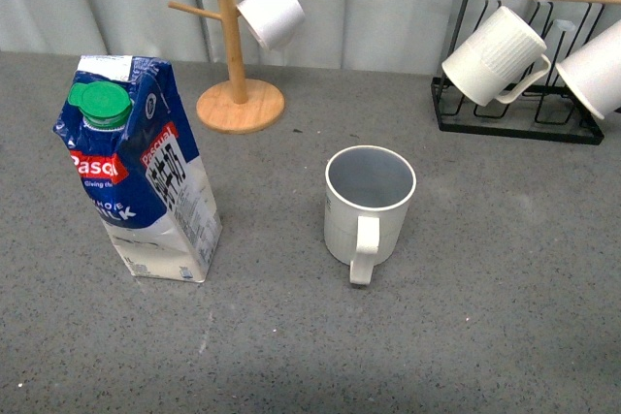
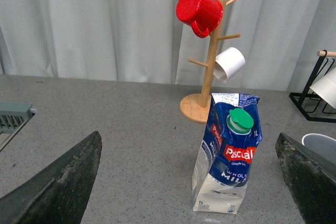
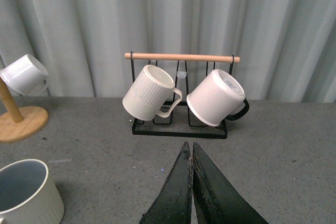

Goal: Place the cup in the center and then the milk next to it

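Cup (image 1: 369, 210) stands upright on the grey table (image 1: 505, 336), with its handle turned toward the robot. It is empty and blue-grey inside. No gripper touches it. The milk (image 1: 146, 172) stands near it, on the robot's left, with a gap between the two. The carton looks a bit dented and its green cap is on.

The left gripper (image 2: 188, 137) has its fingers spread wide and holds nothing. The milk is straight ahead of it, lined up with the space between the fingers but farther out, not touching them. Past the milk, farther from this gripper, is a wooden mug tree (image 2: 210, 66) with a red mug (image 2: 199, 10) and a little white mug (image 2: 230, 64) on it.

The right gripper (image 3: 190, 148) has its fingers pressed together with nothing between them. Ahead of it, well away, is a black rack (image 3: 178, 129). A ribbed white mug (image 3: 149, 93) and a smooth white mug (image 3: 215, 98) sit tilted on the rack's wires, below the wooden bar.
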Motion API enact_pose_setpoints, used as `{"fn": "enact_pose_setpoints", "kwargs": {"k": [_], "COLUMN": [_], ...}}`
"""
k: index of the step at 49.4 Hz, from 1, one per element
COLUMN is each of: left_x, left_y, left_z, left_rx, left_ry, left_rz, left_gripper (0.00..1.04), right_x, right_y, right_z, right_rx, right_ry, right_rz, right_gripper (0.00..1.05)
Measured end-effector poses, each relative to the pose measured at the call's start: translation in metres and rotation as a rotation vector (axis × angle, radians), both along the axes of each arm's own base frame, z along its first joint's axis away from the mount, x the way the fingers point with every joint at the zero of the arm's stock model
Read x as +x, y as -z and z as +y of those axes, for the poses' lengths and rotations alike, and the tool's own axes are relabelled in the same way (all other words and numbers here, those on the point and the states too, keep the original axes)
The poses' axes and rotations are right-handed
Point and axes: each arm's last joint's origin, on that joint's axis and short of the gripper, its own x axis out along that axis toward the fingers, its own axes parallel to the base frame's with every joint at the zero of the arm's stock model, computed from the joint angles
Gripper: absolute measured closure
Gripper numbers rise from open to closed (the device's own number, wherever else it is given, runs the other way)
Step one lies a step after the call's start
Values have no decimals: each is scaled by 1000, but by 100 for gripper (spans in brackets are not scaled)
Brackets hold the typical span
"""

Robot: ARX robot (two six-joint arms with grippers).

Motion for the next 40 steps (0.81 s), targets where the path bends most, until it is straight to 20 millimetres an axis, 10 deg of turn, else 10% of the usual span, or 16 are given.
{"fn": "enact_pose_setpoints", "kwargs": {"k": [40], "left_x": [0], "left_y": [0], "left_z": [0], "left_rx": [0], "left_ry": [0], "left_rz": [0], "left_gripper": [7], "right_x": [-40], "right_y": [-7], "right_z": [0], "right_rx": [0], "right_ry": [-6], "right_rz": [-23], "right_gripper": [104]}}
